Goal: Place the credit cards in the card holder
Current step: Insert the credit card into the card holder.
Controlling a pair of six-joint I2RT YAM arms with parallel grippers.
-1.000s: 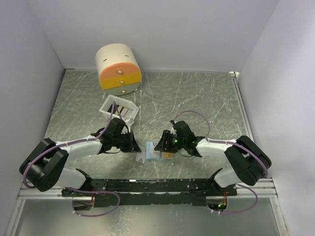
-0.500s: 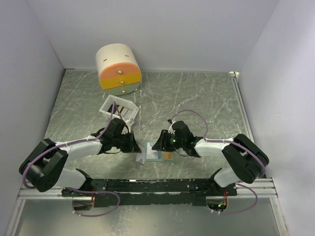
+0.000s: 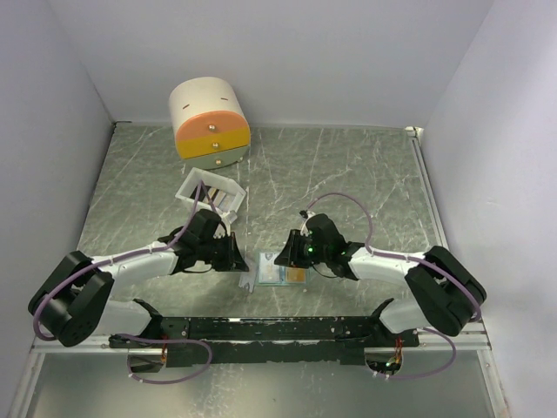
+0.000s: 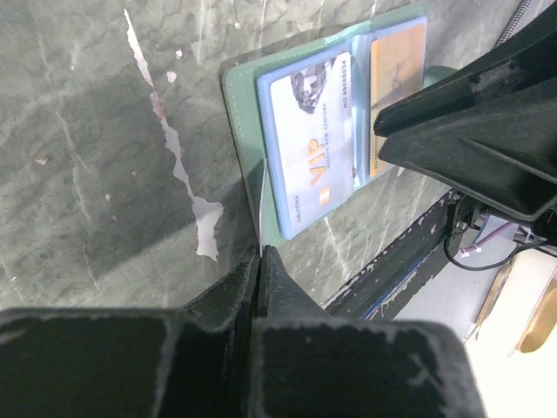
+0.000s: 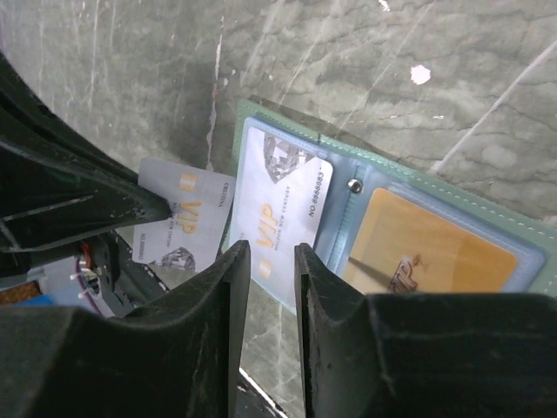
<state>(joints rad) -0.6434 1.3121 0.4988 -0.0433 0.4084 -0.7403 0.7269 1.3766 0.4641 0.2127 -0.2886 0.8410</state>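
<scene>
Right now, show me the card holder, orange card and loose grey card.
card holder [image 4: 241, 122], left wrist view, green border.
orange card [image 5: 426, 248], right wrist view, its middle.
loose grey card [image 5: 187, 222], right wrist view, its face.

The holder [image 3: 271, 277] lies open on the worktop [image 3: 365, 183] with a pincer crowding it from each side. The left pincer [image 3: 241, 259] (clamped on a grey card [image 5: 183, 222]) sits just beside its left edge. The right pincer [image 3: 283, 258] hangs low over its left page, jaws slightly apart. Between them only a narrow gap shows. The box [image 3: 190, 187] stands near, behind the left pincer, and the drum [image 3: 209, 122] stands farther back. The worktop's far middle and right side lie open. The rail [image 3: 287, 329] bounds the near side.
</scene>
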